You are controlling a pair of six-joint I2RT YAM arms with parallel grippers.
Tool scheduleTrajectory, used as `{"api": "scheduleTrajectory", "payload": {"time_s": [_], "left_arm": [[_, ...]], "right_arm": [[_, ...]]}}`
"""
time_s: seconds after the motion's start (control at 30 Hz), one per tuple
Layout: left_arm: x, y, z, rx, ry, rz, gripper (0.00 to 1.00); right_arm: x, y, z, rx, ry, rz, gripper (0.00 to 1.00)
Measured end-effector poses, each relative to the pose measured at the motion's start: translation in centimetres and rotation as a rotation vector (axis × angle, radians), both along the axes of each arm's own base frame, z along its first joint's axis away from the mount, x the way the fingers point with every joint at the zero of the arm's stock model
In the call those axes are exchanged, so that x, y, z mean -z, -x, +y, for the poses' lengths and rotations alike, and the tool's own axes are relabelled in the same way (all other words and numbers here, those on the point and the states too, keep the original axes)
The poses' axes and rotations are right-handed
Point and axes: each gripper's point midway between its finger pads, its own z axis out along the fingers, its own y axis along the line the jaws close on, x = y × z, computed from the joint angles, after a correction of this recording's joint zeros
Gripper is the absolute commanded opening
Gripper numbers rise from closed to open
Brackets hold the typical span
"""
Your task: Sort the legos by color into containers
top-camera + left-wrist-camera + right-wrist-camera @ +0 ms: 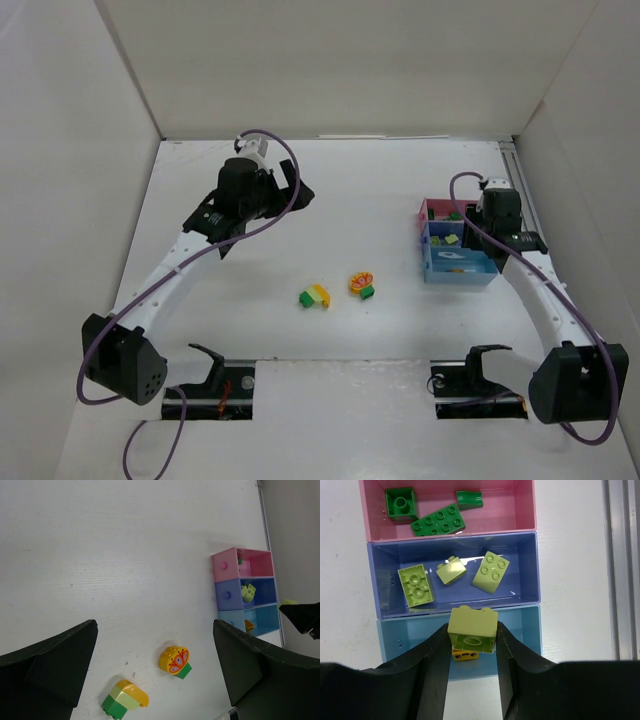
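Two loose clumps lie on the tabletop (400,330), well left of the dark blue tray (520,557): a green-yellow clump (316,296) and an orange-green clump (362,285).

The right pincer (472,637) clamps a pale green brick (472,625) above that tray's near wall, over the light blue tray (405,635).

The dark blue tray holds three pale green bricks (416,584).

The pink tray (510,510) just beyond it holds dark green pieces (438,524).

The left pincer (154,625) is spread wide and empty, far left of the dark blue tray.

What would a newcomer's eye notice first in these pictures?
The right tool grips a pale green brick over the seam between the dark blue tray and the light blue tray. The pink tray holds dark green bricks. Two mixed-colour clumps lie on the white table; the left tool is open.
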Motion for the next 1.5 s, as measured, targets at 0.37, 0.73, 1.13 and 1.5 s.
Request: {"api": "scheduleTrajectory", "payload": {"time_s": [0.37, 0.73, 1.13, 1.5], "left_arm": [[0.1, 0.0, 0.0, 0.000, -0.001, 0.001, 1.00], [0.4, 0.1, 0.0, 0.000, -0.003, 0.006, 1.00], [0.7, 0.4, -0.2, 0.017, 0.001, 0.019, 1.00], [1.1, 0.8, -0.6, 0.046, 0.011, 0.032, 1.00]], "right_arm": [[-0.2, 0.0, 0.0, 0.003, -0.004, -0.009, 0.07], [0.6, -0.2, 0.0, 0.003, -0.003, 0.017, 0.09], [3.0, -2.7, 0.3, -0.002, -0.006, 0.049, 0.40], [2.3, -3.6, 0.6, -0.013, -0.018, 0.017, 0.63]]}}
